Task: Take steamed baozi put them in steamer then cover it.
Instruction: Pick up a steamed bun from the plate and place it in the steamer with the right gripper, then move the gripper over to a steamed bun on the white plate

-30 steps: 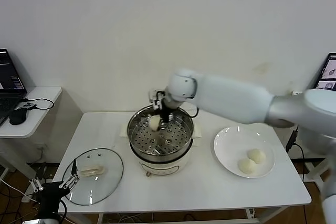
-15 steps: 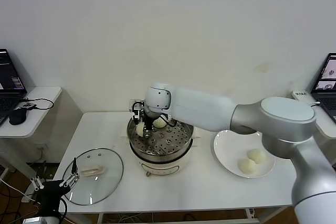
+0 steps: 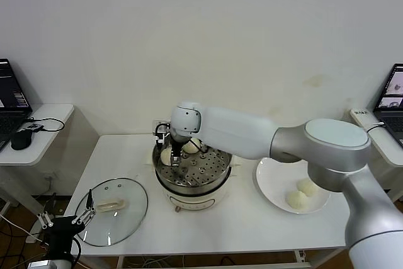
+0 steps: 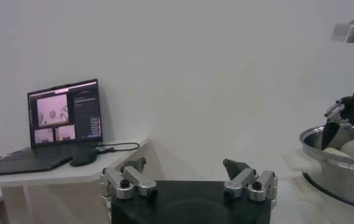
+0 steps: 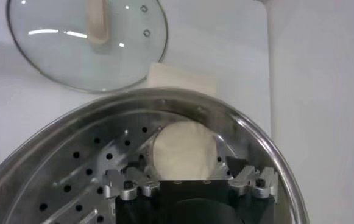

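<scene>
Inside the steamer (image 3: 192, 169), the right gripper (image 3: 169, 155) is now sitting lower, fingers spread around a baozi (image 5: 183, 149); the left gripper (image 4: 189, 175) is hanging open, parked.

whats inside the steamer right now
Inside the steamer, two steamed baozi sit on the perforated tray at the far-left side, with the right claw at one of them. The arm hides part of the tray, so any more there cannot be seen.

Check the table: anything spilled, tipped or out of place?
Nothing stands out. The steamer is upright with two baozi on its tray, two more on the plate. The cover lies flat beside it. The right tool is at the tray; the left tool is parked open.
</scene>
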`<state>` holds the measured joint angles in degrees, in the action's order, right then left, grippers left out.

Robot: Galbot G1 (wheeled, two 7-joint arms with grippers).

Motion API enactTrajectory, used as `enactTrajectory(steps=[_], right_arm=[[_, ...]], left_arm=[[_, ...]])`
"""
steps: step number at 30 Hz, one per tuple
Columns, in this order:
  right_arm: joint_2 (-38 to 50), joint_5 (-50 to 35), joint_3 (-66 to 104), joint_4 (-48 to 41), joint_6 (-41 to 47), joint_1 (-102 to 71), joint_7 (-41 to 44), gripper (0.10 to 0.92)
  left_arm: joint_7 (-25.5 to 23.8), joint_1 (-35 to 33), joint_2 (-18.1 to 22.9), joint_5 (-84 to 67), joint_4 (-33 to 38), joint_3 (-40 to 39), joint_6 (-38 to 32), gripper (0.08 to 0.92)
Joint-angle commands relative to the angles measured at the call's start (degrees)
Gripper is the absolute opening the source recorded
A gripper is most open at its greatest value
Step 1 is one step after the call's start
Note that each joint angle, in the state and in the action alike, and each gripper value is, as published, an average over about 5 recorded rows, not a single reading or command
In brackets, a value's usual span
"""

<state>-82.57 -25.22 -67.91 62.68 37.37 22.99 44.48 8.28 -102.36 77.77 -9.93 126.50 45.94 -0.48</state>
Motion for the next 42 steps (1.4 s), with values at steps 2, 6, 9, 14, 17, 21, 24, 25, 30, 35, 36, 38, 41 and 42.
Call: enactTrajectory(steps=[2,6,9,14,17,21,24,25,30,35,36,38,41,42], right_arm=[[15.2,3.9,-2.1,15.0,-6.4,11.8,12.3,0.822],[24.6,6.0,-2.3,20.7,-9.2,14.8,15.4,0.823],[31.6,7.4,-2.3,24.9,-11.4,16.2,16.9,0.823],[43.5,11.5,-3.0,31.1,-15.2,16.6,19.1,0.823],[50.1,15.0,-1.9,33.3,-17.0,14.0,20.4,0.823],[56.7,20.4,2.4,34.6,-19.4,6.4,21.7,0.822],[59.9,24.2,8.2,34.4,-20.9,-1.6,22.4,0.823],[60.7,25.3,10.5,34.1,-21.4,-4.6,22.6,0.823],[62.5,30.9,21.5,30.5,-24.0,-20.3,23.1,0.822],[60.5,34.9,27.1,24.8,-25.9,-28.9,22.6,0.823],[59.9,35.5,27.8,23.8,-26.1,-29.9,22.5,0.823],[58.7,36.2,28.9,22.2,-26.4,-31.4,22.1,0.823],[56.8,37.1,29.6,20.5,-26.4,-32.6,21.7,0.823],[56.2,37.3,29.6,20.1,-26.4,-32.8,21.6,0.823]], left_arm=[[-0.1,-0.2,0.0,0.0,0.9,0.0,0.1,0.823],[-0.1,-0.4,-0.1,0.0,1.0,0.1,0.1,0.823],[-0.1,-0.7,-0.1,0.1,1.2,0.1,0.1,0.823],[-0.1,-1.3,-0.4,0.2,1.1,0.0,0.1,0.823],[-0.1,-1.4,-0.5,0.3,1.1,-0.3,0.1,0.823],[0.0,-1.4,-0.3,0.5,0.9,-1.0,0.1,0.823],[0.0,-1.5,-0.1,0.8,0.7,-1.6,0.0,0.823],[0.0,-1.5,-0.1,0.9,0.6,-1.7,0.0,0.823],[0.0,-1.7,-0.1,1.3,0.5,-1.9,0.0,0.823],[0.0,-1.9,0.0,1.6,0.4,-1.7,0.1,0.823],[0.0,-2.0,0.0,1.6,0.4,-1.7,0.1,0.823],[0.0,-2.1,0.1,1.7,0.4,-1.7,0.1,0.823],[0.0,-2.4,0.3,1.8,0.4,-1.5,0.1,0.823],[0.0,-2.4,0.3,1.8,0.4,-1.5,0.1,0.823]])
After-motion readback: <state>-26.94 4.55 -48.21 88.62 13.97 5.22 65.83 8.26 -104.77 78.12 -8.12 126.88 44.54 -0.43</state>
